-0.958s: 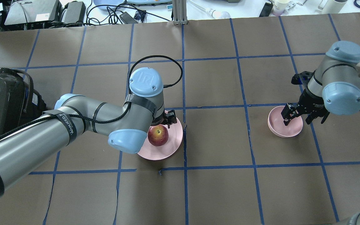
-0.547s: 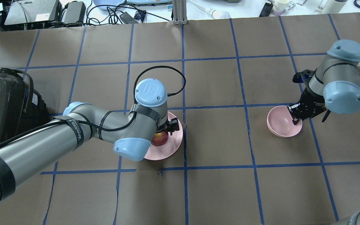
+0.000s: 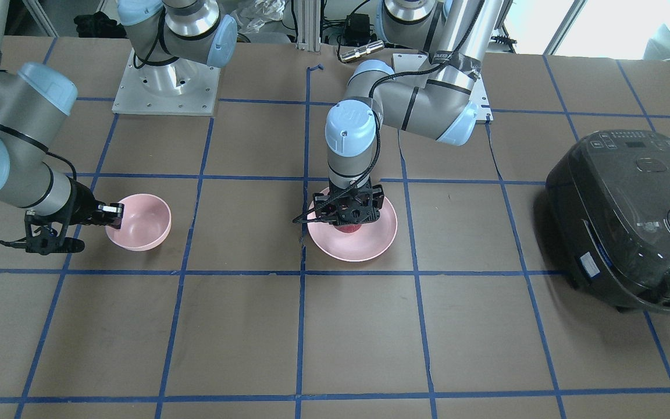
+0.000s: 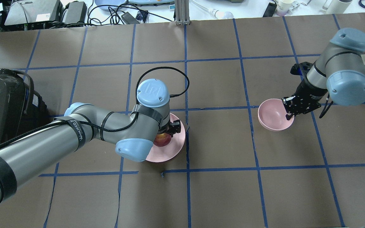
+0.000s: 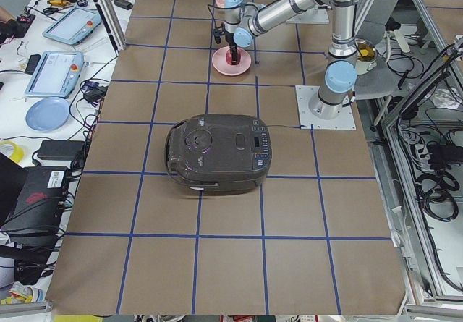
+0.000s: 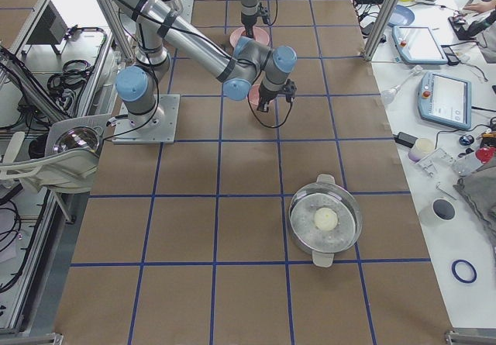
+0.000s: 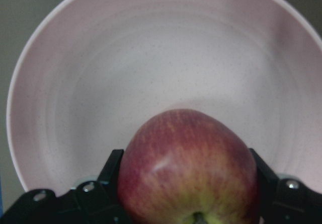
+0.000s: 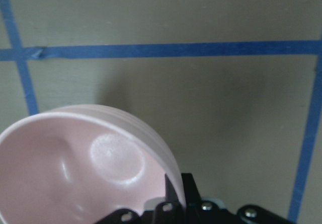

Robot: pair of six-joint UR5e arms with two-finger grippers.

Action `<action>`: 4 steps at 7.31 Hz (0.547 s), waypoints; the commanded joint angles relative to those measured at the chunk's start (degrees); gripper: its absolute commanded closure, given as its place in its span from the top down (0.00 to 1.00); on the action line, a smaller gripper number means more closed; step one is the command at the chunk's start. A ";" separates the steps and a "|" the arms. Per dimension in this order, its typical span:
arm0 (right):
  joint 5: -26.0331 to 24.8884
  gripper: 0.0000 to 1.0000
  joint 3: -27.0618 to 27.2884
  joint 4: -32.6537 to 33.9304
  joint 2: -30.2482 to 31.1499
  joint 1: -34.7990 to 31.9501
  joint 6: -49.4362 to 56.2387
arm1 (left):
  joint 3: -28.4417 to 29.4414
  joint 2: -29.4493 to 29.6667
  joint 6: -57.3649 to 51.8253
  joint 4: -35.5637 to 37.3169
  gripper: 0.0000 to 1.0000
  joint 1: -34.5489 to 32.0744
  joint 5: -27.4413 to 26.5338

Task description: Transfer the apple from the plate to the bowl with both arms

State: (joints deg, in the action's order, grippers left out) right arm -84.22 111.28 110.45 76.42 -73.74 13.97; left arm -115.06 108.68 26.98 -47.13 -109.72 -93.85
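Observation:
The red apple (image 4: 162, 140) sits on the pale pink plate (image 4: 173, 148) near the table's middle. My left gripper (image 3: 349, 217) points straight down over it, with a finger against each side of the apple (image 7: 188, 168). It is shut on the apple, which still rests on the plate (image 7: 151, 73). The wrist hides most of the apple from above. The small pink bowl (image 4: 272, 119) is on the right. My right gripper (image 4: 289, 111) is shut on its near rim, and the bowl (image 8: 75, 163) looks tilted. The front view shows the bowl (image 3: 143, 224) and the right gripper (image 3: 115, 216).
A black rice cooker (image 4: 2, 104) stands at the table's left end, beside my left arm. A steel pot with a glass lid (image 6: 325, 219) stands at the right end. A cluttered white bench (image 4: 106, 9) lies beyond the far edge.
My left gripper came down over the apple and now has its fingers at the apple's sides. My right gripper took the bowl's rim and moved the bowl toward the table's middle.

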 commanded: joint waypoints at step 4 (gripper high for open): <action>9.24 0.00 1.65 0.02 -0.65 -17.48 -21.25 | 17.73 0.12 0.70 -14.83 0.22 0.48 0.85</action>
State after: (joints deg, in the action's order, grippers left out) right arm -77.52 112.10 109.96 75.83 -88.36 -4.24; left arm -101.45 108.08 26.52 -58.90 -109.29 -93.58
